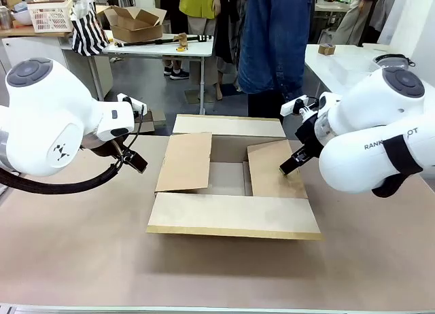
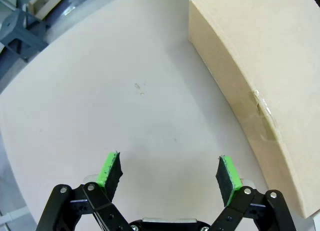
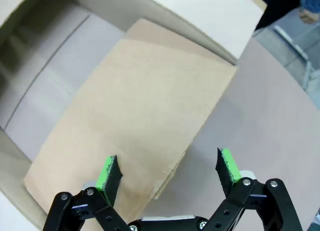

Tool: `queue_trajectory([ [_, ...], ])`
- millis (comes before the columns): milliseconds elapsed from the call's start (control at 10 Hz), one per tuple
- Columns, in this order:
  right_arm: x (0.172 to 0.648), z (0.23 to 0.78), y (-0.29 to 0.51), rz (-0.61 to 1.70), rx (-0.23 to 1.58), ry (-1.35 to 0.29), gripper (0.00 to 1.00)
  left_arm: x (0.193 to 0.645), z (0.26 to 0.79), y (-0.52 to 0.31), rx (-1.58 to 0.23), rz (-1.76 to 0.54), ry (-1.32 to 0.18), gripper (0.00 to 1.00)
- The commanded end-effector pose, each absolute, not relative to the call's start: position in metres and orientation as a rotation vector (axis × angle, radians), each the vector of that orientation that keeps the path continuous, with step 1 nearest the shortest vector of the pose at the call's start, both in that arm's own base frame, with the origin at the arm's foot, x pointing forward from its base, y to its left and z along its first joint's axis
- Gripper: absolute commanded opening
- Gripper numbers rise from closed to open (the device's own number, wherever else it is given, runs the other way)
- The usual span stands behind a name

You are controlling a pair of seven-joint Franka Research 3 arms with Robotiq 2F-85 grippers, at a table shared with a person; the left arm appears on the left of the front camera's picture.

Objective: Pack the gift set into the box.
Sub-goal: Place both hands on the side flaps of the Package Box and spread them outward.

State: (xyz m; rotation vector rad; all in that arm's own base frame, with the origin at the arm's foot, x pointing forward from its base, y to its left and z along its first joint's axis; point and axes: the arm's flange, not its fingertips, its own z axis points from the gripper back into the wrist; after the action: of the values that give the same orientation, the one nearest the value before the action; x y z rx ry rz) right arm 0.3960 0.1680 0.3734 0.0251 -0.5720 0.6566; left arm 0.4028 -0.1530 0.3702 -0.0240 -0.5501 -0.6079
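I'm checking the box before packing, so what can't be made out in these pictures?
Front view: box floor under the left flap and right flap, hidden by them.
Right wrist view: box interior, cut by the left edge.
Front view: person, upper body cut by the top edge.

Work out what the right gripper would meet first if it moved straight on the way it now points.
Most likely the inward-leaning brown cardboard side flap of the large open carton: the open right gripper aims at its edge. Depth is unclear.

Left tool (image 1: 134,162) tilted down, jaws wide apart, right tool (image 1: 288,168) tilted down, jaws also wide apart
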Motion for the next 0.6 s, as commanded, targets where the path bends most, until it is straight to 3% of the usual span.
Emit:
queue_trajectory([
  [0,0.396,0.3734,0.168,0.656,0.025,-0.572,1.0,0.403,0.3703,-0.1522,-0.024,-0.606,-0.55,1.0],
  [500,0.396,0.3734,0.168,0.656,0.025,-0.572,1.0,0.403,0.3703,-0.1522,-0.024,-0.606,-0.55,1.0],
])
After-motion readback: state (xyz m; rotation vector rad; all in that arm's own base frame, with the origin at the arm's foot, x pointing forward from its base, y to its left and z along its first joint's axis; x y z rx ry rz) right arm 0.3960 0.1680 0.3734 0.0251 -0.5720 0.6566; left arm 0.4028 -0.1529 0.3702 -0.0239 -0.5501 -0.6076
